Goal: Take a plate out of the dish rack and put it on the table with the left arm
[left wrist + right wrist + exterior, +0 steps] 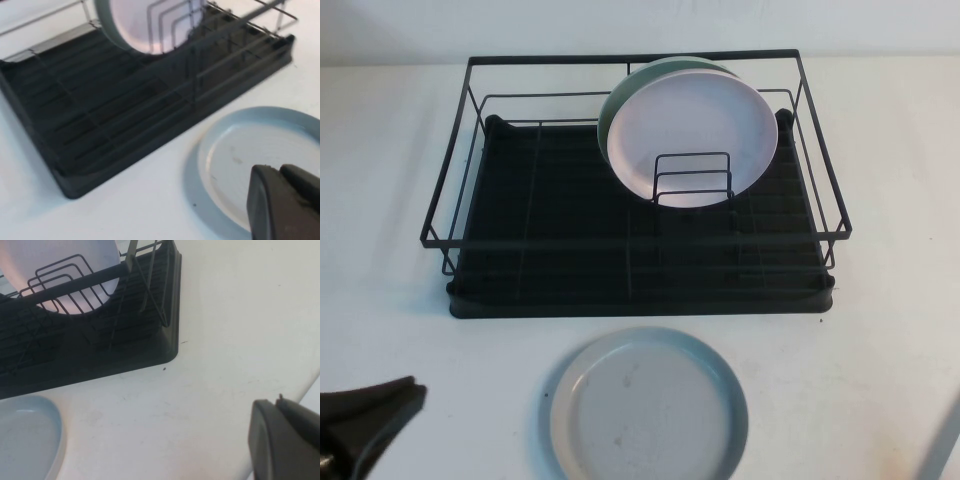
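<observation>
The pale blue-grey plate [648,405] lies flat on the white table [880,350], just in front of the black dish rack [570,250]. My left gripper [415,392] is shut and empty at the table's front left, well left of the plate and apart from it. In the left wrist view the plate [250,155] lies beyond the closed left gripper [277,172], with the rack [100,115] behind. My right gripper [277,402] is shut and empty over bare table to the right of the rack [100,350]. The plate's edge [25,435] shows there too.
A pale pink plate [695,130] stands upright in the rack's small wire holder, with a green plate [620,100] right behind it. The rack's left half holds nothing. Bare table lies on both sides of the rack and the plate.
</observation>
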You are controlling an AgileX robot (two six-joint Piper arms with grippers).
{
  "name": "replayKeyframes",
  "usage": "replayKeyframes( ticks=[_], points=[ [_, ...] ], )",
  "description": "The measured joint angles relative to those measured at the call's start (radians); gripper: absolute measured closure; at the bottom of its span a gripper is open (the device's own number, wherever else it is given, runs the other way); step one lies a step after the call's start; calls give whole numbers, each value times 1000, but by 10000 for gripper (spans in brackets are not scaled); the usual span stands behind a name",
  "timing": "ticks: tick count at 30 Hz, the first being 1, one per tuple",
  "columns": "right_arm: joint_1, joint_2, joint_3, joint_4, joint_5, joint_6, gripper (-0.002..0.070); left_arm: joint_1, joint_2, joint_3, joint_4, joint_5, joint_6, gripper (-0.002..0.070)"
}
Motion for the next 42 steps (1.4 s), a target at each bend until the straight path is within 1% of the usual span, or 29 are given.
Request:
replayKeyframes(
  ticks=[5, 9, 12, 15, 17, 20, 23, 24, 27, 29, 32, 37, 42],
  points=[
    [0, 0, 0, 0, 0, 0, 694, 0, -86, 1, 103, -27, -191, 676],
    [0, 0, 0, 0, 0, 0, 694, 0, -130, 39, 128, -73, -260, 676],
    [0, 0, 0, 0, 0, 0, 694, 0, -185, 106, 197, -131, -317, 676],
    [0, 0, 0, 0, 0, 0, 694, 0, -252, 186, 324, -209, -477, 676],
    [0, 0, 0, 0, 0, 0, 694, 0, -303, 245, 420, -252, -628, 676],
    [0, 0, 0, 0, 0, 0, 694, 0, -370, 337, 557, -321, -815, 676],
    [0, 0, 0, 0, 0, 0, 694, 9, -427, 430, 637, -388, -939, 676],
    [0, 0, 0, 0, 0, 0, 694, 17, -432, 449, 637, -393, -965, 676],
    [0, 0, 0, 0, 0, 0, 694, 64, -438, 462, 649, -402, -1004, 676],
    [0, 0, 0, 0, 0, 0, 694, 105, -438, 462, 652, -402, -1011, 676],
    [0, 0, 0, 0, 0, 0, 694, 145, -438, 462, 656, -391, -1011, 676],
    [0, 0, 0, 0, 0, 0, 694, 156, -438, 462, 637, -298, -1005, 676],
    [0, 0, 0, 0, 0, 0, 694, 142, -438, 462, 626, -294, -1003, 676]
  ],
)
